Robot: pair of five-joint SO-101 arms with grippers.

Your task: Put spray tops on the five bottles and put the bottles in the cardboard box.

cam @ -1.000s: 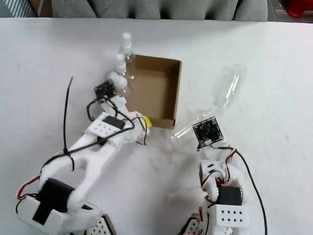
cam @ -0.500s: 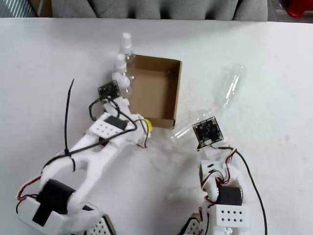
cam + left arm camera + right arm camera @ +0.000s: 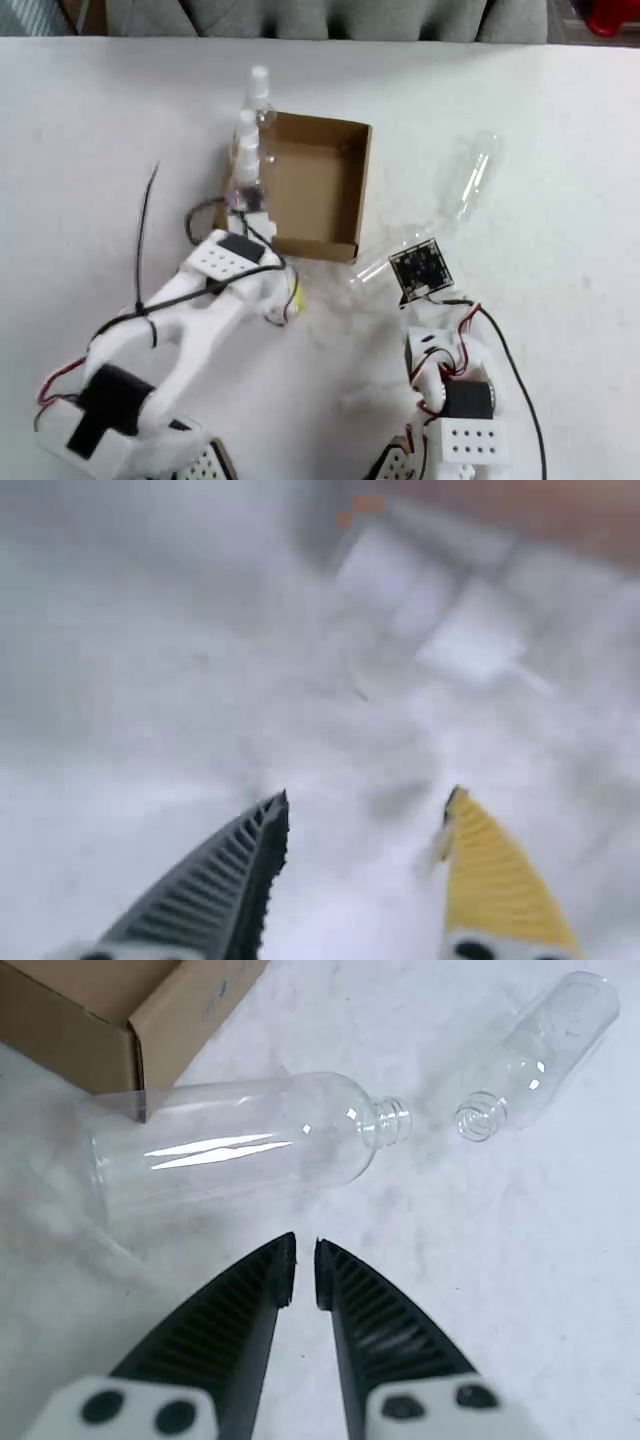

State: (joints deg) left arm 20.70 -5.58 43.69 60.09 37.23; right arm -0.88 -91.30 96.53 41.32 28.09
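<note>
On the white worktop, near the middle of the high view: the open cardboard box. Along its left wall, three bottles with white spray tops, upright in a row; hard to tell whether inside the wall or just outside it. Right of the box, two clear bottles without tops, both on their sides. The nearer bottle just beside the box's lower right corner, open neck pointing away from the box. The farther bottle toward the upper right, apart from the first, mouth turned toward it.

Low over the worktop, just short of the nearer bottle: the right gripper, black fingers pressed almost together, nothing between. At the box's left side, close to the capped row: the left gripper, one black and one yellow finger spread wide, nothing pinched; otherwise too blurred to say more.

Probably very light, empty, thin-walled plastic: springy under a squeeze, smooth and slick, ready to roll at a nudge. Best taken across the round body near the shoulder, fingers first spread wider than the barrel. Press gently, so as not to dent it or squirt it out. Leave the threaded neck free for the spray top.
</note>
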